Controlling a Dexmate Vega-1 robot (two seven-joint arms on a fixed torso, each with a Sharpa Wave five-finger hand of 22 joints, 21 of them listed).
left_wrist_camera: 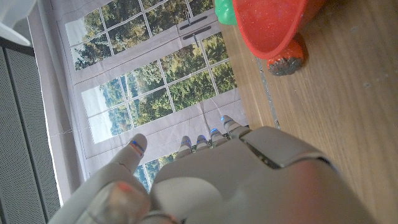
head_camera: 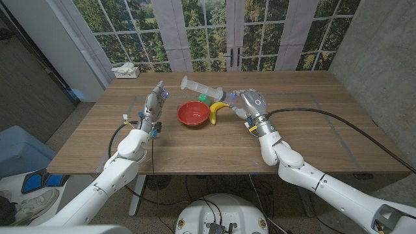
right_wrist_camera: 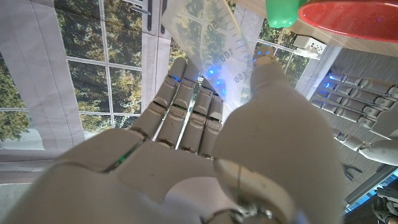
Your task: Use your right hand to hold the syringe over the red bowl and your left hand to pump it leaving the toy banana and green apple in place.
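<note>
The clear syringe (head_camera: 201, 85) is held above the table behind the red bowl (head_camera: 194, 112). The green apple (head_camera: 204, 98) sits between them, and the toy banana (head_camera: 218, 109) curves against the bowl's right side. My right hand (head_camera: 250, 104) is right of the banana, with its fingers closed on the syringe's near end. In the right wrist view the syringe (right_wrist_camera: 211, 37) with its printed scale sits between my fingers and thumb. My left hand (head_camera: 154, 103) stands upright left of the bowl, fingers straight and holding nothing.
A white tissue box (head_camera: 125, 70) sits at the table's far left corner. Bare wood (head_camera: 312, 130) stretches to the right of my right arm and along the near edge. Windows stand behind the table. The left wrist view shows the bowl (left_wrist_camera: 267, 25) close ahead.
</note>
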